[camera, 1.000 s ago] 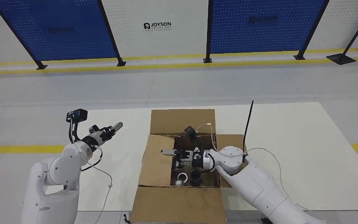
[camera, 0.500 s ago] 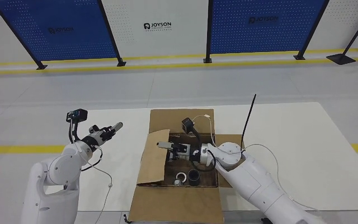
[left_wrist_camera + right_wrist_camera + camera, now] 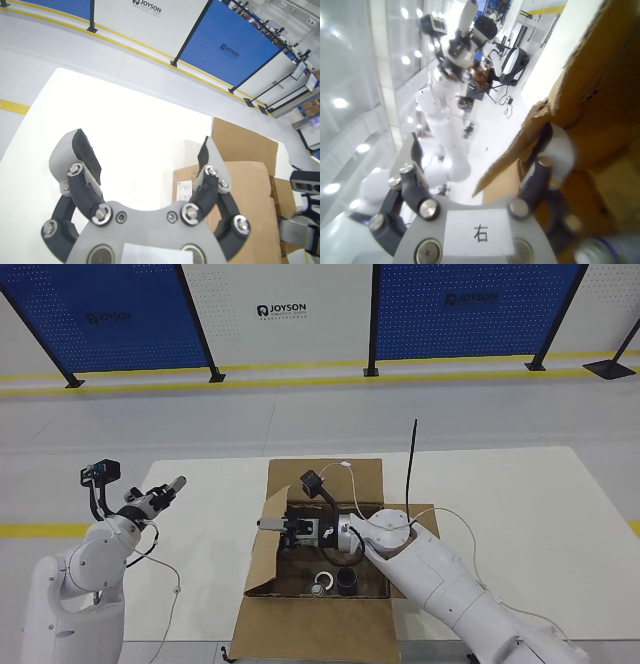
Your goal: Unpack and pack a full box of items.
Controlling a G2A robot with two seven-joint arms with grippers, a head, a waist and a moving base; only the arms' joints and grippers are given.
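An open cardboard box [image 3: 330, 639] stands mid-table with its flaps spread. Its left flap [image 3: 262, 554] is raised almost upright. My right gripper [image 3: 275, 526] is at that flap's upper edge, open, with the torn cardboard edge [image 3: 520, 140] passing between its fingers; one fingertip [image 3: 557, 137] touches the inner face. A white ring-shaped roll [image 3: 321, 586] and a black cylinder [image 3: 348, 580] lie on the box floor. My left gripper [image 3: 175, 483] hangs open above the table's left side, well away from the box [image 3: 245, 160], with nothing between its pads [image 3: 86, 152].
The white table [image 3: 520, 514] has bare surface left and right of the box. Flat flaps lie toward the back [image 3: 325, 476] and the front. Blue barrier panels [image 3: 470, 309] stand on the floor behind the table.
My right gripper moved left out of the box to the left flap, which rose from partly raised to nearly upright. My left arm drew back toward the table's left edge.
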